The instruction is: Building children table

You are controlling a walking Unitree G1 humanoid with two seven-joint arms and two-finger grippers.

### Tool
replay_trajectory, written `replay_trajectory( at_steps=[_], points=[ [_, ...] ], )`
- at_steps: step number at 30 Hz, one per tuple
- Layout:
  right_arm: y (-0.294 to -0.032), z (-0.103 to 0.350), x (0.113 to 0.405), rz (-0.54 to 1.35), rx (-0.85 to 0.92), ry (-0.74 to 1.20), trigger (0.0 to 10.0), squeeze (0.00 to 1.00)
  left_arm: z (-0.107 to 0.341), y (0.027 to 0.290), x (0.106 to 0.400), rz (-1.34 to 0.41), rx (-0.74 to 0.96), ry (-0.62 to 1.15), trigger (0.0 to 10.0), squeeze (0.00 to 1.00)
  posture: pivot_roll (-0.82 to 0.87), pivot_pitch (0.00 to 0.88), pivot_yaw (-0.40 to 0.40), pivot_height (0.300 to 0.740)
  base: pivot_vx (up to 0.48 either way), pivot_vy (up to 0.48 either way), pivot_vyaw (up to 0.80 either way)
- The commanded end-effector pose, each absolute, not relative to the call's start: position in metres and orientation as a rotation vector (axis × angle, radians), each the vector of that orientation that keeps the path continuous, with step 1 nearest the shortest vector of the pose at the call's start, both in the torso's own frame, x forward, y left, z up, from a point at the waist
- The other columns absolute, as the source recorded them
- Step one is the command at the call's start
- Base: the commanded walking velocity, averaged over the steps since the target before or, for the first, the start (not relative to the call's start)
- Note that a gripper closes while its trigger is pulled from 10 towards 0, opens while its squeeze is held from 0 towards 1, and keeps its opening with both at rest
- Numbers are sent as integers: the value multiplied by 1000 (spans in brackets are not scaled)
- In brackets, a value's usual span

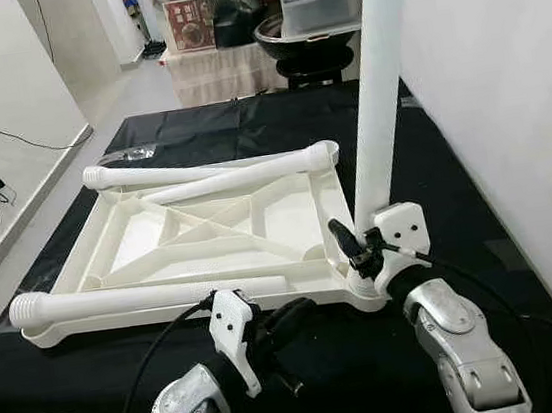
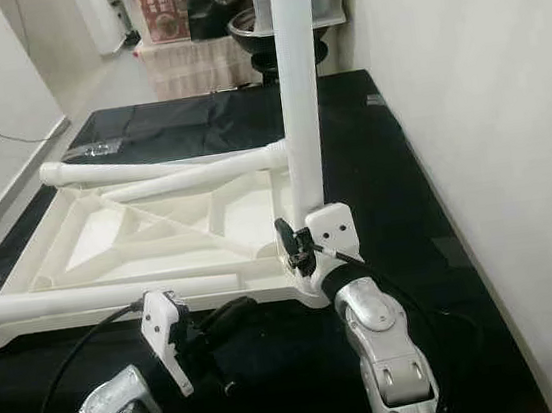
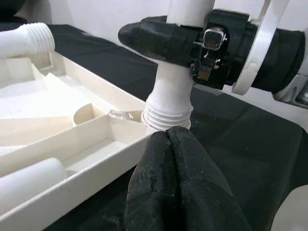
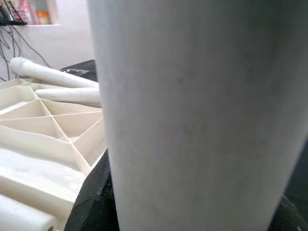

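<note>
the right gripper (image 1: 354,249) clenched the upright table leg (image 1: 378,83), top cut off, at the tabletop's (image 1: 208,225) lower-right corner. the left gripper (image 3: 168,139) hovered pressed shut nearby, grasping nothing.

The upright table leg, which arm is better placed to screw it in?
Right. The right gripper already clamps the upright leg just above its corner socket on the tabletop; the left gripper sits shut beside the edge.

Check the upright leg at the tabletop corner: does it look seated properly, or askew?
The upright leg leans slightly, and its thread still shows above the tabletop corner socket, so it is not fully screwed in. The right tool grips it.
</note>
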State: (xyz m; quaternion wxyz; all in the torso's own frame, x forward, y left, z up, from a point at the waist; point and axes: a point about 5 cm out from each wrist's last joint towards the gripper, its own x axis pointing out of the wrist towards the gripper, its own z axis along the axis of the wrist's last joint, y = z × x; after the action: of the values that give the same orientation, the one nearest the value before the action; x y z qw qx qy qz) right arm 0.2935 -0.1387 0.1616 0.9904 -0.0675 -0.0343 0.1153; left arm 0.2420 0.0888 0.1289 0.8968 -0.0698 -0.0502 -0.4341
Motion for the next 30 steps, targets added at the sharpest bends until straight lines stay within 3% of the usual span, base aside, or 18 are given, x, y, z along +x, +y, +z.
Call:
replay_trajectory(
  at_steps=[1,2,7,8,9,10,17,27,28,30],
  points=[
    [-142,128,288,190,-157,109,10000,0,127,92,243,-890,-136,-97,10000,0,34,105,67,740,0,0,0],
    [-136,134,289,261,-92,77,10000,1000,127,92,243,-893,-136,-95,10000,0,33,103,69,740,0,0,0],
    [-126,155,291,500,22,-6,10000,976,127,91,243,-896,-136,-95,10000,0,36,102,64,740,0,0,0],
    [-127,161,293,567,26,-22,10000,569,127,91,243,-895,-136,-96,10000,0,36,102,64,740,0,0,0],
    [-127,161,293,567,26,-22,10000,569,127,91,243,-895,-136,-96,10000,0,36,102,64,740,0,0,0],
    [-129,170,294,730,36,-27,10000,0,127,91,243,-894,-136,-97,10000,0,39,100,61,740,0,0,0],
    [-147,176,304,940,-121,-3,10000,0,127,90,243,-891,-137,-99,10000,0,44,102,58,740,0,0,0],
    [-161,184,326,1003,-49,-2,10000,0,126,89,242,-891,-138,-100,10000,0,55,109,52,740,0,0,0],
    [-166,186,333,1023,-21,-9,5686,0,127,88,241,-891,-138,-100,10000,0,60,112,53,740,0,0,0],
    [-168,187,334,1034,-10,-10,5686,0,127,88,241,-891,-138,-100,10000,0,60,112,53,740,0,0,0]
  ],
)
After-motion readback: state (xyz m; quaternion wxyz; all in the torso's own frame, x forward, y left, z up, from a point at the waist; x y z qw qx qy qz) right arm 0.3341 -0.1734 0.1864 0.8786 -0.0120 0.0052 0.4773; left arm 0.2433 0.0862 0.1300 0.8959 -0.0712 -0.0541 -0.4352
